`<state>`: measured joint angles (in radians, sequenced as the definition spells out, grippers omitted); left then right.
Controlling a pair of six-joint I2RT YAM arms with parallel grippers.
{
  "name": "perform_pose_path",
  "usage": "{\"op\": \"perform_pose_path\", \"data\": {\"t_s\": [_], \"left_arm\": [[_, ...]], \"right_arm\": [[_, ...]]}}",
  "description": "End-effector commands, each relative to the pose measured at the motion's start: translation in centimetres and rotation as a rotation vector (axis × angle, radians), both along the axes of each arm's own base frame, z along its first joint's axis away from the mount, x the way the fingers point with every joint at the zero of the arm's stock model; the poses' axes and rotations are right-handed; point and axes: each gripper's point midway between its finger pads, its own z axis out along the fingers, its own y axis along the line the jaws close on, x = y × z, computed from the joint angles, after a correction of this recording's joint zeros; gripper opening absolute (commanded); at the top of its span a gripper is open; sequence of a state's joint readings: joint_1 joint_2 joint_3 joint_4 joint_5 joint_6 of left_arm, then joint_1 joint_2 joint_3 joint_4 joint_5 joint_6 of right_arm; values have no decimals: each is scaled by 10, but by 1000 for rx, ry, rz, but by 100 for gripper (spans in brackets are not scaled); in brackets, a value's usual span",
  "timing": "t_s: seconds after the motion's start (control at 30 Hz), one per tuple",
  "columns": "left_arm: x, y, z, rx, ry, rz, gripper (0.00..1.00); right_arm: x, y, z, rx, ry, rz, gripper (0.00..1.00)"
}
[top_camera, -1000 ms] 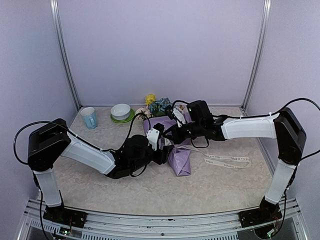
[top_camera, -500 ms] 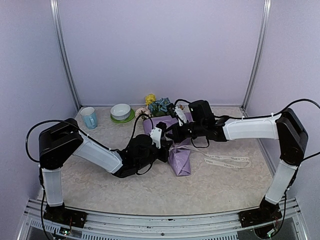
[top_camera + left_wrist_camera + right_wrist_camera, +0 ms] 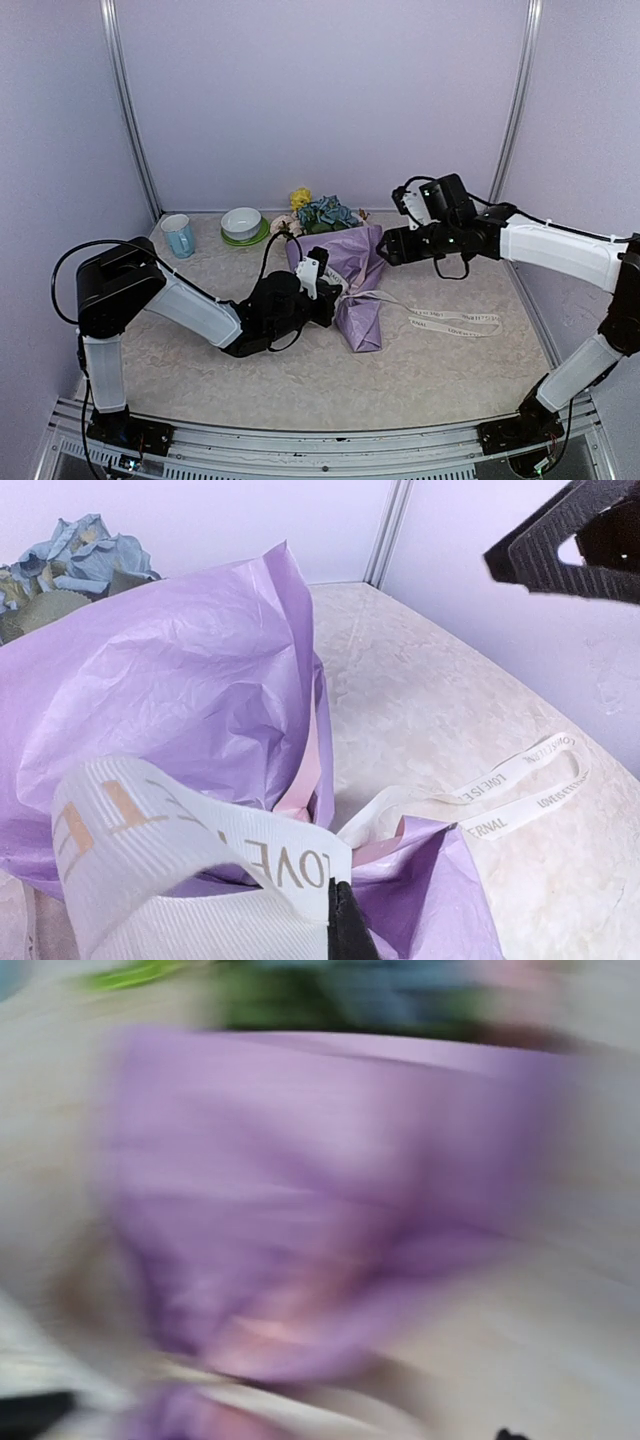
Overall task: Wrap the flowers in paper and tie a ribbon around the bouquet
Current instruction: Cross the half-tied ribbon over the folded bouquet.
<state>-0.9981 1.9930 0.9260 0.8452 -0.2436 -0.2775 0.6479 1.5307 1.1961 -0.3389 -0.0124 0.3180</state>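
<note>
Your left claw [image 3: 336, 298] is clenched on the ribbon [image 3: 200, 865] at the waist of the bouquet [image 3: 345, 262], which lies on the worktop [image 3: 200, 350] just right of that claw. Your right claw [image 3: 388, 246] hangs just beside the bouquet's far right edge, released and holding nothing. Only the left wrist view shows the printed ribbon looping over the fingertip [image 3: 345, 935]; the right wrist view is a lilac blur, its fingers dark scraps at the lower corners. The bouquet's long axis runs near to far, with the flowers [image 3: 322, 212] pointing at the back wall and the ribbon tails trailing right.
</note>
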Motion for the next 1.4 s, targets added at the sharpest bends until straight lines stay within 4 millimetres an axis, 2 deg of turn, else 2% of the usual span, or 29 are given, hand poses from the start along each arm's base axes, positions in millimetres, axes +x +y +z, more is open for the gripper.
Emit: {"op": "perform_pose_path", "data": {"t_s": [0.0, 0.07, 0.17, 0.27, 0.33, 0.37, 0.43, 0.5, 0.57, 0.63, 0.7, 0.8, 0.97, 1.0, 1.1, 1.13, 1.23, 1.3, 1.37], "left_arm": [[0, 4, 21, -3, -51, -2, 0], [0, 4, 21, 6, -57, -10, 0], [-3, 1, 22, 20, -67, -27, 0], [-5, -1, 21, 35, -77, -34, 0], [-6, -1, 23, 33, -78, -38, 0], [-7, -1, 24, 34, -79, -42, 0], [-9, -2, 25, 36, -84, -51, 0], [-11, -3, 26, 42, -94, -61, 0], [-12, -5, 26, 52, -101, -70, 0], [-13, -6, 28, 58, -109, -72, 0], [-13, -5, 28, 62, -114, -71, 0], [-13, -5, 29, 67, -121, -71, 0], [-12, -5, 30, 69, -125, -68, 0], [-12, -5, 30, 69, -123, -69, 0], [-13, -5, 31, 70, -121, -67, 0], [-14, -4, 30, 72, -121, -67, 0], [-17, -3, 29, 79, -127, -71, 0], [-19, -3, 26, 94, -135, -73, 0], [-20, -4, 24, 108, -144, -72, 0]], "right_arm": [[-29, -122, -61, -251, 271, -297, 72], [-44, -141, -84, -288, 374, -315, 75], [-61, -161, -113, -290, 497, -347, 83], [-71, -181, -135, -286, 574, -395, 84], [-75, -207, -146, -321, 605, -504, 80], [-76, -224, -146, -342, 602, -600, 78], [-74, -254, -137, -357, 556, -756, 78], [-68, -267, -125, -301, 491, -830, 77], [-66, -280, -122, -241, 454, -896, 74], [-70, -296, -128, -216, 456, -970, 72], [-79, -307, -146, -181, 507, -1009, 71], [-83, -310, -167, -124, 560, -1004, 69], [-78, -294, -187, -68, 593, -910, 52], [-79, -293, -192, -73, 607, -902, 47], [-76, -288, -197, -71, 619, -856, 11], [-73, -286, -195, -59, 609, -834, 0], [-50, -271, -170, 22, 535, -748, 0], [-26, -254, -140, 122, 454, -661, 0], [-2, -230, -100, 195, 360, -568, 0]]}}
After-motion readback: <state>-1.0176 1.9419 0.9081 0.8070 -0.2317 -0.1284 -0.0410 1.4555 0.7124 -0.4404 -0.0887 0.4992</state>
